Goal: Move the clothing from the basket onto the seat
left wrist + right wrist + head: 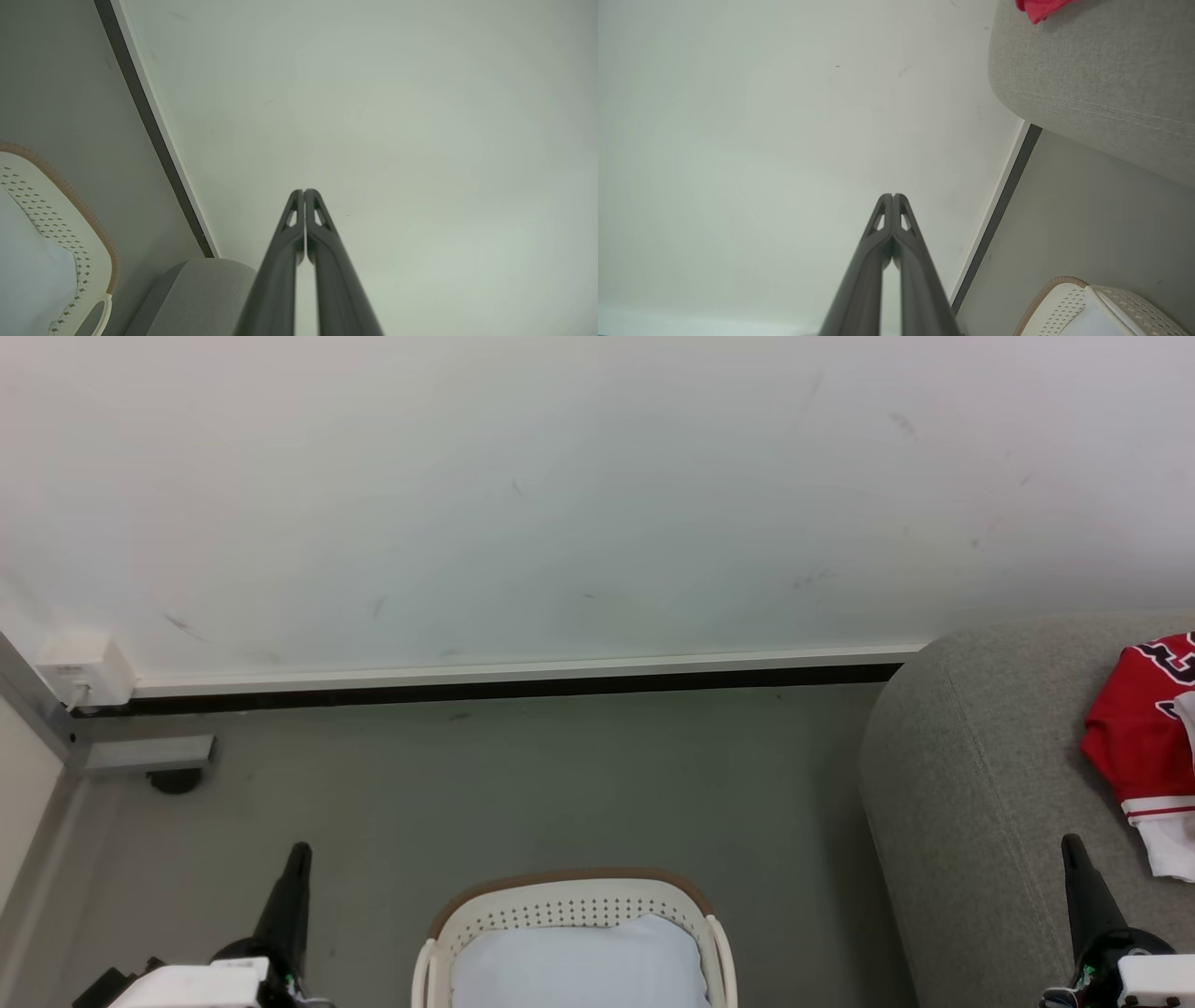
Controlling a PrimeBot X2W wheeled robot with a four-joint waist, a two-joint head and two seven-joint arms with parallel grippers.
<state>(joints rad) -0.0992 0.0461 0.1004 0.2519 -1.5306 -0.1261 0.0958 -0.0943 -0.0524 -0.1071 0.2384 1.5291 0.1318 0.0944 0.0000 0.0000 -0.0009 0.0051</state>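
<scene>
The cream basket (569,899) with a brown rim stands on the floor at the bottom centre of the head view; a pale white cloth (579,963) lies inside it. Red and white clothing (1144,737) lies on the grey seat (980,784) at the right edge. My left gripper (299,852) stands shut to the left of the basket, tips touching (303,191), holding nothing. My right gripper (1072,843) is shut over the seat's front part, beside the clothing, its tips together (893,196). The basket's rim (1057,291) and a red corner of clothing (1038,9) appear in the right wrist view.
A pale wall (560,495) with a white and black skirting (523,677) runs behind the grey floor (523,784). A white socket box (89,669) and a grey metal frame (140,756) with a caster sit at the far left.
</scene>
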